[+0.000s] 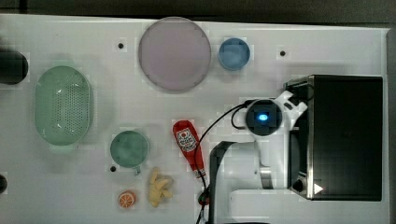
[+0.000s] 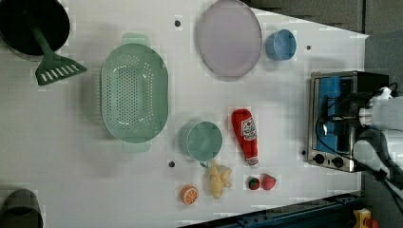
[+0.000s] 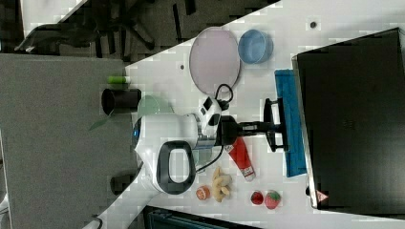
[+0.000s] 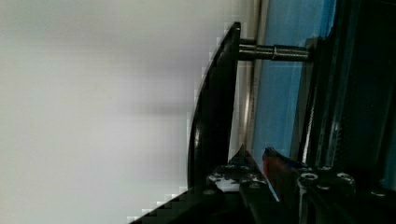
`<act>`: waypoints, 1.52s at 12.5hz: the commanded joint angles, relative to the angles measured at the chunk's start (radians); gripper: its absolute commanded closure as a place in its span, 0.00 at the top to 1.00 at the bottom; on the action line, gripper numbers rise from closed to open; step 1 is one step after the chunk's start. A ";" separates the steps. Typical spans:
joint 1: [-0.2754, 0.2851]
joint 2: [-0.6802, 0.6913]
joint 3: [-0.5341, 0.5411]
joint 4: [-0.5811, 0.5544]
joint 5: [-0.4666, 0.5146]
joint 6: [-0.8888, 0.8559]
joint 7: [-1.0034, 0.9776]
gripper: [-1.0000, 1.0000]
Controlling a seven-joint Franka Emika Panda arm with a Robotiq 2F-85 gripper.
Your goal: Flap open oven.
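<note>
Where claw (image 3: 267,125) meets oven (image 3: 353,119) handle (image 4: 212,112) — fingertips hidden, grip unclear

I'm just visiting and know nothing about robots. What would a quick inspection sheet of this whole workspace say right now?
Surface: white table with small dark holes.
Job's things: boxy black-topped toaster oven, blue glass door slightly ajar.
Clutter: green colander, lilac plate, blue bowl, teal cup, red ketchup bottle, toy fruit.
Grippers: gripper at the dark bar handle.
Cables: black cable along the arm.
Surroundings: grey floor, dark pot with green spatula.
</note>
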 commanded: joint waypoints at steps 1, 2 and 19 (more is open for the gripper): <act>0.053 0.049 0.063 -0.013 -0.078 -0.004 0.285 0.18; 0.062 0.072 0.077 -0.012 -0.113 -0.004 0.334 0.18; 0.202 0.259 0.128 0.179 -0.278 0.013 0.828 0.18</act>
